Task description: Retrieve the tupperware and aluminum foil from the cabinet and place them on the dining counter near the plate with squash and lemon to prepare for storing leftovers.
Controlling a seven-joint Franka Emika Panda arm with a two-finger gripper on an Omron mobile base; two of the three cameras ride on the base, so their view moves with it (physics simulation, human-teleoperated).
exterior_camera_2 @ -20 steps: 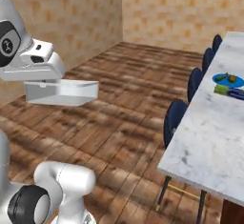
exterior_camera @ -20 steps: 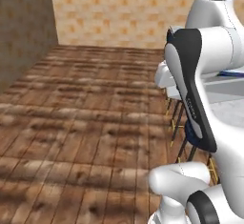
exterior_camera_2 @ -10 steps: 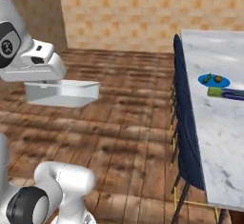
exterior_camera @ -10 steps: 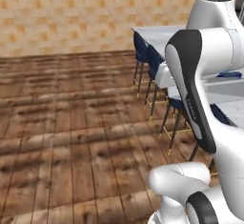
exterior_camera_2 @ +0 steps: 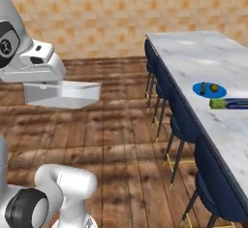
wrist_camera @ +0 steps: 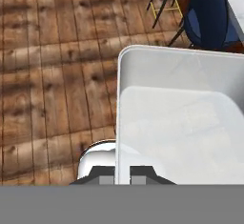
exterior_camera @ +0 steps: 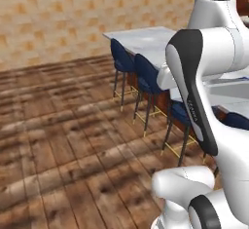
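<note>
The tupperware (exterior_camera_2: 63, 94) is a pale shallow rectangular tub held out level above the wooden floor, left of the dining counter (exterior_camera_2: 193, 57). My gripper (wrist_camera: 123, 175) is shut on its near rim, one fingertip on each side of the wall. The hand view looks into the empty tupperware (wrist_camera: 181, 118). The aluminum foil (exterior_camera_2: 231, 104), blue with a green end, lies on the dining counter just in front of the blue plate (exterior_camera_2: 209, 89) with squash and lemon. The cabinet is barely in view, at the top-right corner of the left base view.
Blue-seated stools (exterior_camera_2: 181, 120) line the near side of the dining counter (exterior_camera: 143, 40), and they also appear as stools (exterior_camera: 146, 77) behind my arm. Open wooden floor (exterior_camera: 63, 125) spreads to the left, with a tan tiled wall (exterior_camera_2: 111, 13) behind.
The whole scene has swung as the base turned: the dining counter and stools now sit closer and more central. The tupperware stays in my gripper, unchanged relative to the arm.
</note>
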